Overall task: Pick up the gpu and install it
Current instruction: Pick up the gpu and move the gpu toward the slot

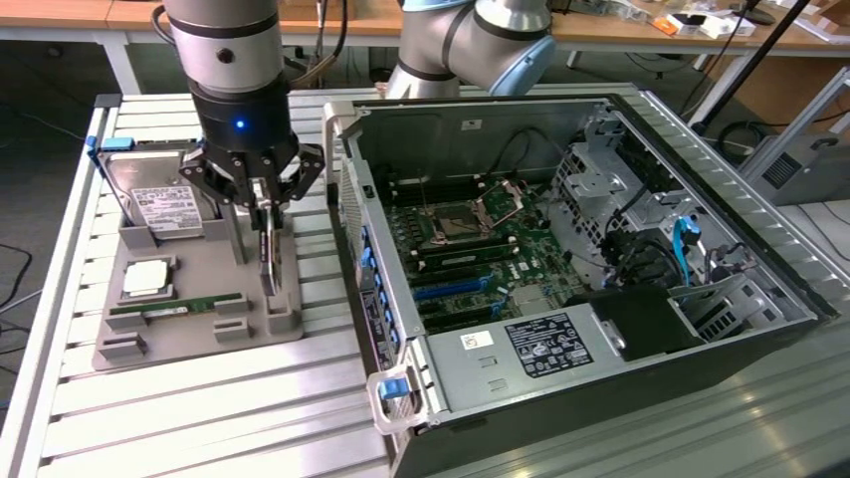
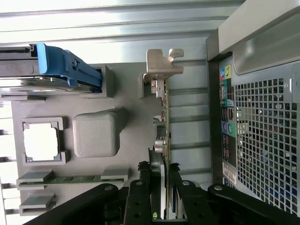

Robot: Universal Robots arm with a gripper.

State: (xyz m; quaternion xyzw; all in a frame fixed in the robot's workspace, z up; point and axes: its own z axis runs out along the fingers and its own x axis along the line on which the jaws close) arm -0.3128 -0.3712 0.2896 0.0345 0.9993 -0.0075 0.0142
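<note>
The claw (image 2: 160,168) is seen closed on the graphics card (image 2: 162,122), one black finger (image 2: 144,180) pressed against each flat face of the board. The grip is taken at the card's upper edge, toward the end away from its silver bracket (image 2: 161,65). The card is held upright on its long edge and is lifted out of its slot in the grey holder (image 1: 199,339), directly beneath the claw.

That slot is found along the side of the holder that faces the computer case (image 1: 571,249), and the bracket end hangs free beside a small post of the holder. On the holder beside the card, a square grey block (image 2: 96,134) is set. Past the block, a processor chip (image 2: 41,140) is laid flat in a square pocket of the holder, and a green memory stick (image 2: 75,179) is laid in a narrow slot of the holder near the chip. A hard drive (image 1: 166,204) with a blue frame is propped at the end of the holder toward the card's bracket.

The holder is placed on a slatted metal table (image 1: 199,418). Just beside the holder, the case is laid open, with its motherboard (image 1: 479,239) exposed. Wooden benches (image 1: 624,35) can be made out beyond the holder.
</note>
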